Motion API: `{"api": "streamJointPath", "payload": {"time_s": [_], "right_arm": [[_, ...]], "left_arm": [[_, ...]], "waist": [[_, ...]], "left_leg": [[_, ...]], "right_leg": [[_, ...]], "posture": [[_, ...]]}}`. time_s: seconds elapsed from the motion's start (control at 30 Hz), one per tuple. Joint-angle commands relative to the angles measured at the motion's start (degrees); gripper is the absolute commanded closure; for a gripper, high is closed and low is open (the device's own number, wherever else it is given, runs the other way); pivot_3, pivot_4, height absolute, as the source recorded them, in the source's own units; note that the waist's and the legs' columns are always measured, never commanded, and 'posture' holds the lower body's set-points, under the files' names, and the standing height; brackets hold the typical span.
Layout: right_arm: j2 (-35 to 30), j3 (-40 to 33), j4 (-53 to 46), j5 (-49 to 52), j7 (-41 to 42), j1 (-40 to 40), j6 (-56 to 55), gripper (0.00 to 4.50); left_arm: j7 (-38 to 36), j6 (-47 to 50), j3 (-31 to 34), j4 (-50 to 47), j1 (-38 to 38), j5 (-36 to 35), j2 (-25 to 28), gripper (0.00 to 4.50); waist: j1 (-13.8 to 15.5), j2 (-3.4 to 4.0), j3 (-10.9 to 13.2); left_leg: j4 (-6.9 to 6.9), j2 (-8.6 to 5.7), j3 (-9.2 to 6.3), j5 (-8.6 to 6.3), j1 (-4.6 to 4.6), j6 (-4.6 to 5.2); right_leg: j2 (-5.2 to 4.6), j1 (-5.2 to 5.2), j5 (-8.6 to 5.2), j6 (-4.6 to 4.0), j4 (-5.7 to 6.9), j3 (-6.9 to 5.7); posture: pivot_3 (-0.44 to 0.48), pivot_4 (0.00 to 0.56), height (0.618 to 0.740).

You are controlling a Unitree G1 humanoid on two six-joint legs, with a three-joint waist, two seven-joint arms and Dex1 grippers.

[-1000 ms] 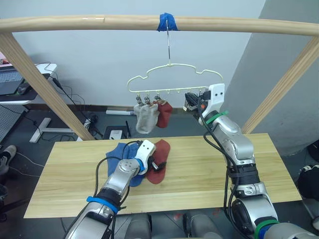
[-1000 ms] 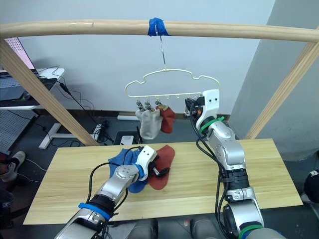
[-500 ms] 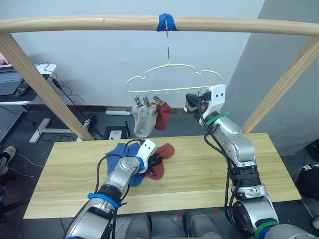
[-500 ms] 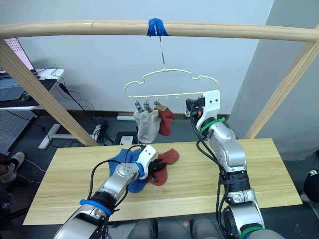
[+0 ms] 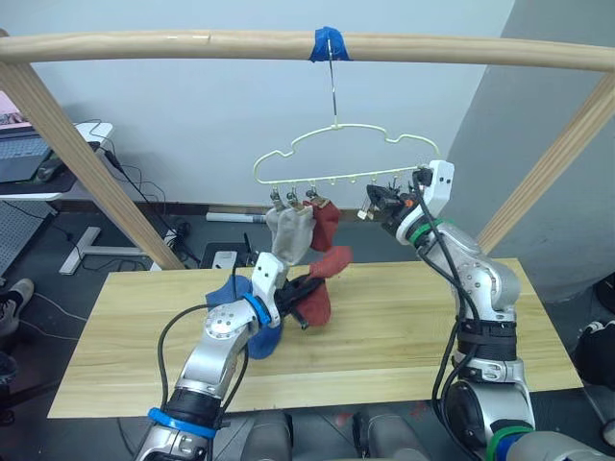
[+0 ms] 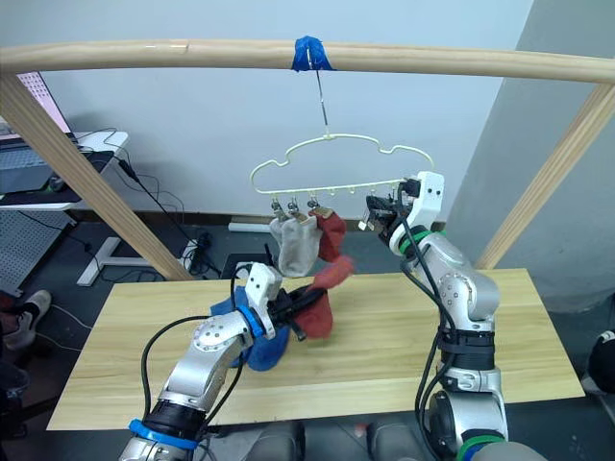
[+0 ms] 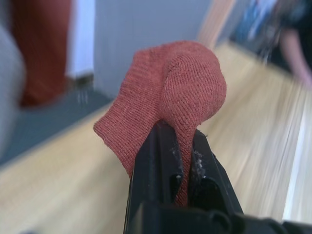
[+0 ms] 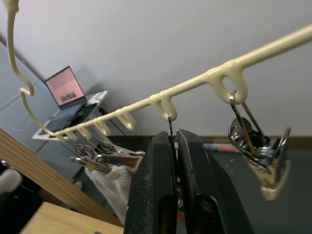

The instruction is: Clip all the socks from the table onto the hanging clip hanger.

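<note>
Left gripper is pinching red sock, bulging at 12 o'clock | right gripper is seemingly squeezing a clip hanger clip.

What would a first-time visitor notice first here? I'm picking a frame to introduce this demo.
Probably the brick red sock lifted off the table, pinched in the left tool and raised toward the clip hanger. That cream hanger hangs from a wooden rail marked with blue tape, with two grey socks and a red one already clipped at its left end. The right tool is shut on a clip near its right end.
</note>
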Motion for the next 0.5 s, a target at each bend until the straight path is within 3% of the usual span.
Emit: {"api": "streamJointPath", "payload": {"time_s": [0.03, 0.5], "right_arm": [[3.7, -9.1, -1.2, 9.7, -9.6, -2.9, 8.7, 4.50], [6.4, -12.5, -2.4, 21.0, -20.4, -4.4, 15.1, 4.50]], "left_arm": [[2.2, -1.6, 2.8, -6.2, -0.4, -4.2, -2.5, 4.47], [2.1, -1.9, 2.6, -5.6, -1.5, -4.8, -3.4, 4.47]], "waist": [[0.0, 0.00, 0.0], [0.1, 0.06, -0.1]], "left_leg": [[0.01, 0.00, 0.02, 0.00, 0.01, 0.00], [-0.04, 0.00, 0.04, 0.01, -0.01, 0.02]], "right_leg": [[0.00, 0.01, 0.00, 0.00, 0.00, 0.02], [0.01, -0.03, 0.00, 0.00, -0.03, 0.02]], "posture": [[0.003, 0.135, 0.740], [0.001, 0.130, 0.740]]}}
